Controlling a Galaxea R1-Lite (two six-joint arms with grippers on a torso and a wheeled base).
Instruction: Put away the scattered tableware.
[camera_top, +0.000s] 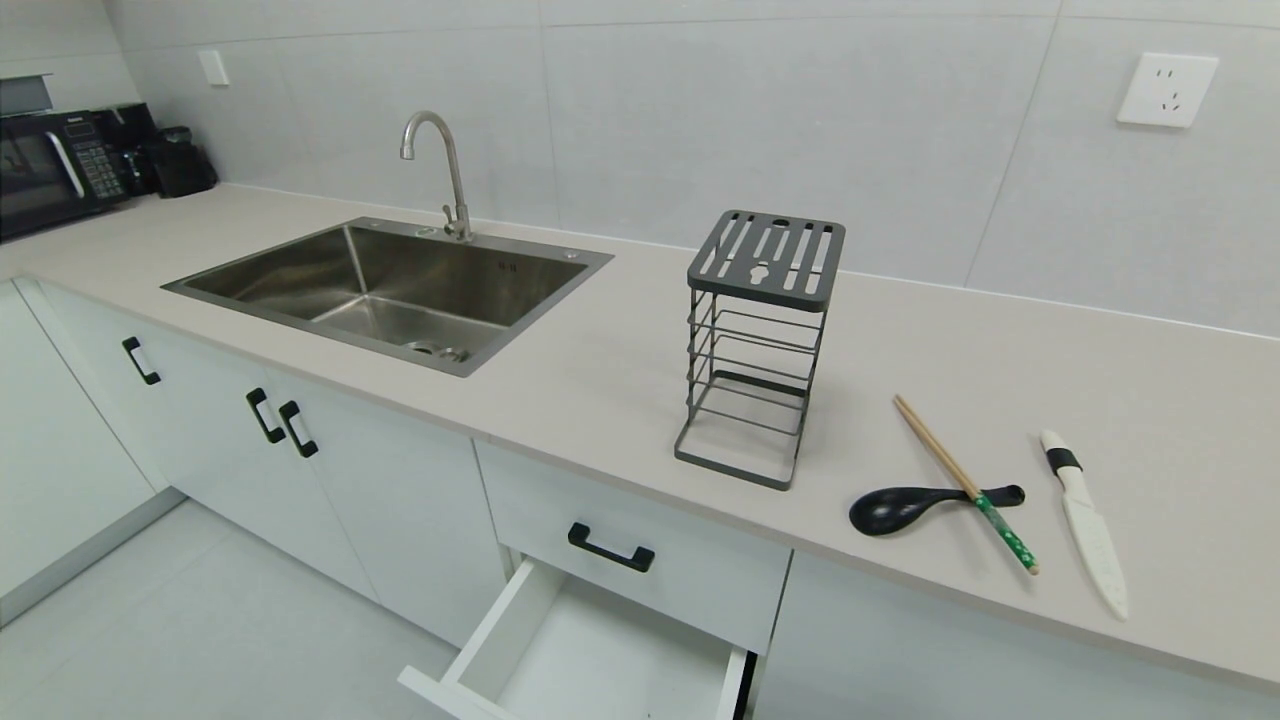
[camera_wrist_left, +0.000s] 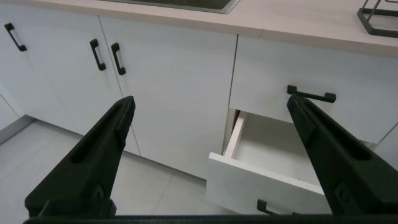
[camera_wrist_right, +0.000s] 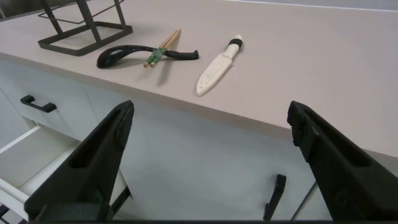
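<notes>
Near the right front of the countertop (camera_top: 620, 370) lie a black spoon (camera_top: 900, 507), a pair of wooden chopsticks (camera_top: 960, 480) resting across its handle, and a white sheathed knife (camera_top: 1085, 525). A dark wire rack (camera_top: 760, 340) stands upright to their left. The right wrist view looks down at the spoon (camera_wrist_right: 118, 56), chopsticks (camera_wrist_right: 163, 48) and knife (camera_wrist_right: 217, 66) from above the counter, with my right gripper (camera_wrist_right: 208, 168) open and holding nothing. My left gripper (camera_wrist_left: 208, 168) is open and holds nothing, in front of the cabinets, facing the pulled-out white drawer (camera_wrist_left: 273, 155).
The drawer (camera_top: 600, 660) under the rack stands open. A steel sink (camera_top: 290, 270) with a faucet (camera_top: 445, 160) is set in the counter at left, and a black microwave (camera_top: 50, 170) stands at far left. Cabinet doors with black handles (camera_top: 280, 420) line the front.
</notes>
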